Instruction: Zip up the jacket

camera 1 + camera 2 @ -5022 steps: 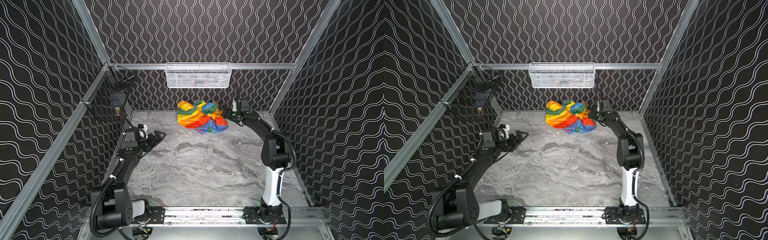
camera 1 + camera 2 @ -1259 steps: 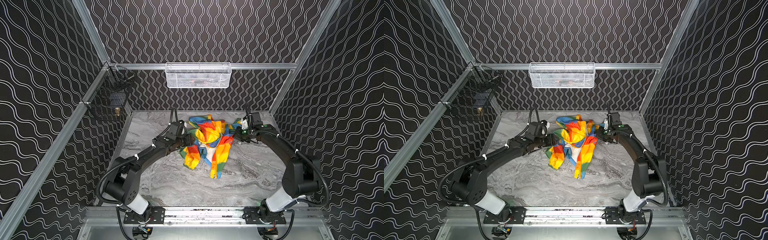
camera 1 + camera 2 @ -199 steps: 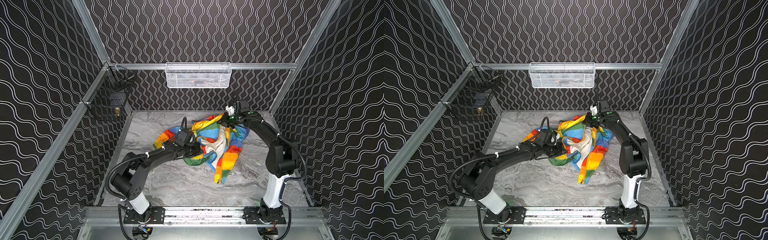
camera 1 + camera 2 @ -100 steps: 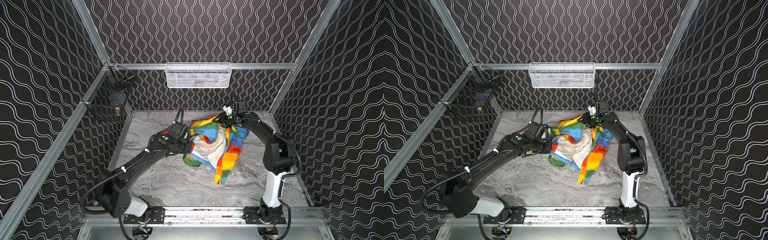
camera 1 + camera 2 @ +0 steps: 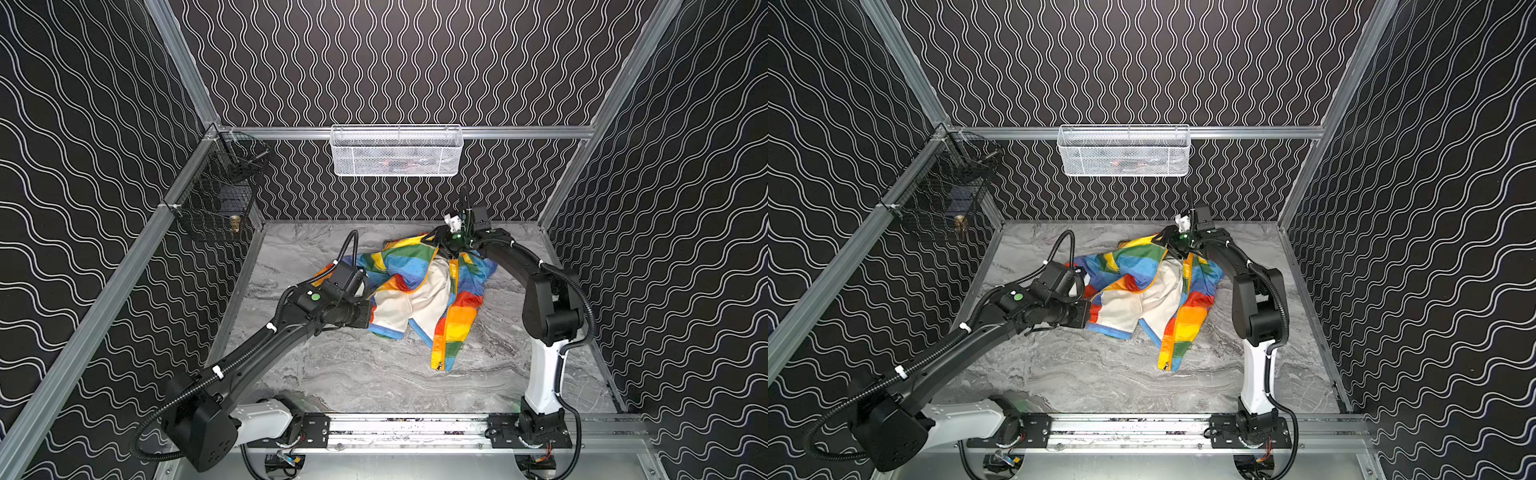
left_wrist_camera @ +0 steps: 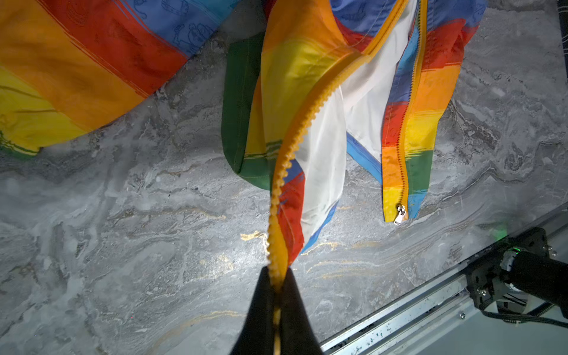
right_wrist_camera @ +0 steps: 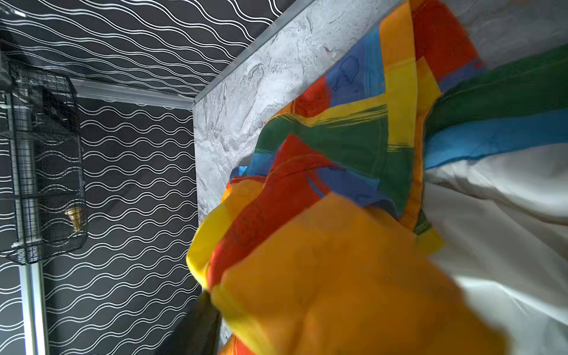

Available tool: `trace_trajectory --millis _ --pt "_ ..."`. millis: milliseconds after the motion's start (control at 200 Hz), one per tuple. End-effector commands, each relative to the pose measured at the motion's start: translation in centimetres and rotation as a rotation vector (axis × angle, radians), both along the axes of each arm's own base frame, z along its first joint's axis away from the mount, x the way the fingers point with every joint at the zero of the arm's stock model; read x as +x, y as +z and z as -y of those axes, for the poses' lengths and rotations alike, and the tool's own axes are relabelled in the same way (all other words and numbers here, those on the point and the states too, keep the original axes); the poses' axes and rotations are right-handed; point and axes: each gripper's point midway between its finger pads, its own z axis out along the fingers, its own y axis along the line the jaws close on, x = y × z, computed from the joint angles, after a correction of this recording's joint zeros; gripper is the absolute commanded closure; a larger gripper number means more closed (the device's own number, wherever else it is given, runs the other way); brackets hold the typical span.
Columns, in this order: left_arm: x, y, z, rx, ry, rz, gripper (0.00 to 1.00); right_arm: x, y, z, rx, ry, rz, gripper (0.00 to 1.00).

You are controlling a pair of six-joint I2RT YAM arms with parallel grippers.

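The rainbow-striped jacket [image 5: 419, 291] [image 5: 1142, 299] lies spread open on the marble table, white lining up. My left gripper [image 5: 370, 312] [image 5: 1090, 314] [image 6: 276, 278] is shut on the orange zipper edge of its left front panel, near the hem. The other zipper edge runs down the right panel to the silver slider [image 6: 399, 214] [image 5: 439, 365]. My right gripper [image 5: 441, 243] [image 5: 1170, 245] sits at the collar end at the back. Its jaws stand apart, with one dark finger [image 7: 199, 322] showing beside bunched orange fabric [image 7: 338, 276] that hides the other.
A white mesh basket [image 5: 397, 151] hangs on the back wall and a black wire basket [image 5: 216, 199] on the left wall. The metal rail [image 5: 415, 428] carrying both arm bases runs along the front. Bare marble table [image 5: 353, 374] lies in front of the jacket.
The right gripper's jaws have closed and are now reopening at the collar. The left arm has swung its elbow outward while holding the zipper edge, and more white lining now shows.
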Motion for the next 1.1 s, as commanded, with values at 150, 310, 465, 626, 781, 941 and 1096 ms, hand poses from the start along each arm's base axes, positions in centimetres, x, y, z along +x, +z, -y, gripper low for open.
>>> trace_trajectory --millis 150,310,465,626,781,941,1096 --pt "-1.7 -0.6 -1.3 0.022 0.009 -0.026 1.0 1.2 0.5 -0.7 0.076 -0.015 0.025 0.35" --pt "-2.2 -0.8 -1.7 0.024 0.017 -0.033 1.0 1.4 1.3 -1.0 0.122 -0.024 0.044 0.29" --pt "-2.4 -1.2 -1.8 0.024 0.019 -0.038 1.0 1.4 2.3 -1.0 0.138 -0.028 0.07 0.26" --pt "-2.4 -1.3 -1.9 0.022 0.027 -0.041 1.0 1.1 2.4 0.4 0.131 -0.056 0.07 0.25" --pt "-2.3 -1.5 -1.7 0.016 0.025 -0.043 1.0 0.7 2.3 1.2 0.148 -0.053 0.067 0.42" --pt "-2.4 -1.6 -1.7 0.022 0.024 -0.049 1.0 0.7 1.8 1.1 0.15 -0.042 0.058 0.63" --pt "-2.8 -1.4 -1.8 0.01 0.022 -0.05 1.0 1.8 2.1 1.0 0.151 -0.034 0.072 0.85"
